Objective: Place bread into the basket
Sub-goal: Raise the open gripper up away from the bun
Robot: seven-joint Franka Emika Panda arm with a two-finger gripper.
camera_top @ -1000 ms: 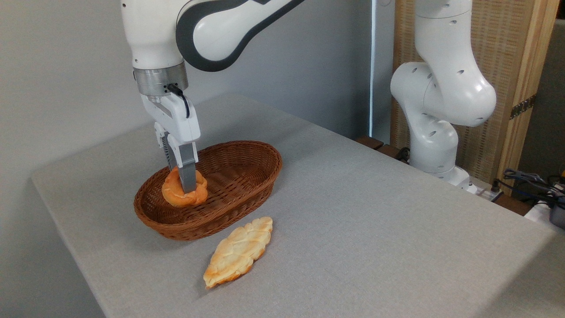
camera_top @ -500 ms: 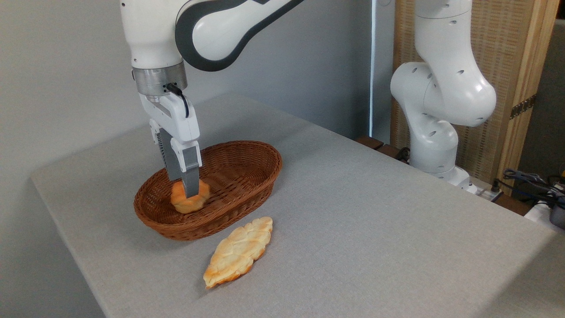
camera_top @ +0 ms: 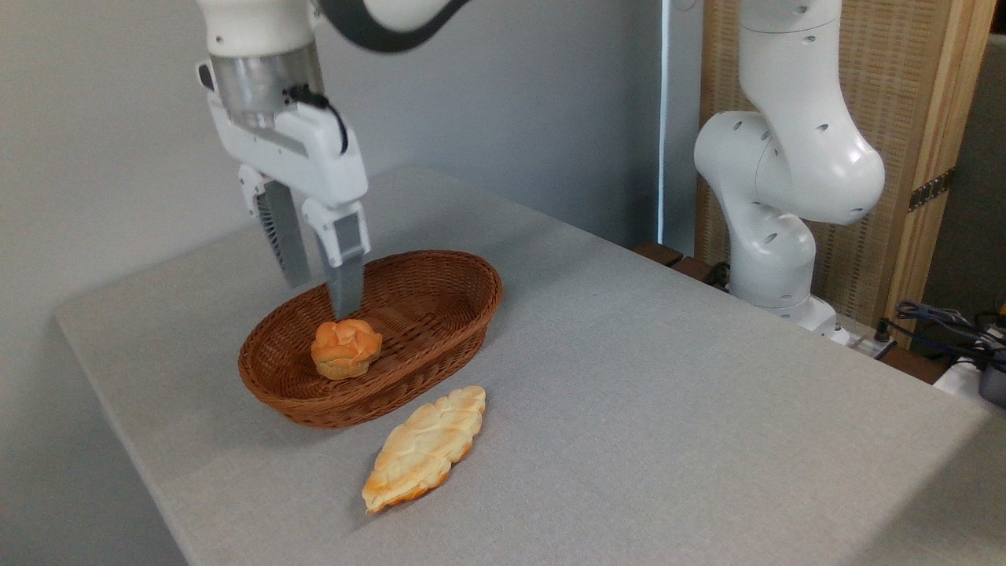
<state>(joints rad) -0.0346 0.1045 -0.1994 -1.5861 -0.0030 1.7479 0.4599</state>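
A flat, pale golden braided loaf (camera_top: 425, 450) lay on the grey cloth-covered table (camera_top: 668, 409), toward its front edge and left of the middle, its long axis running diagonally from the near left to the far right. Its lower tip was browner than the rest. Behind the table's far right edge stood a woven panel in a light wooden frame (camera_top: 904, 102). Off the right corner, a tangle of dark cables (camera_top: 943, 322) sat beside some equipment too small to make out. A plain grey wall (camera_top: 511, 94) closed the background.
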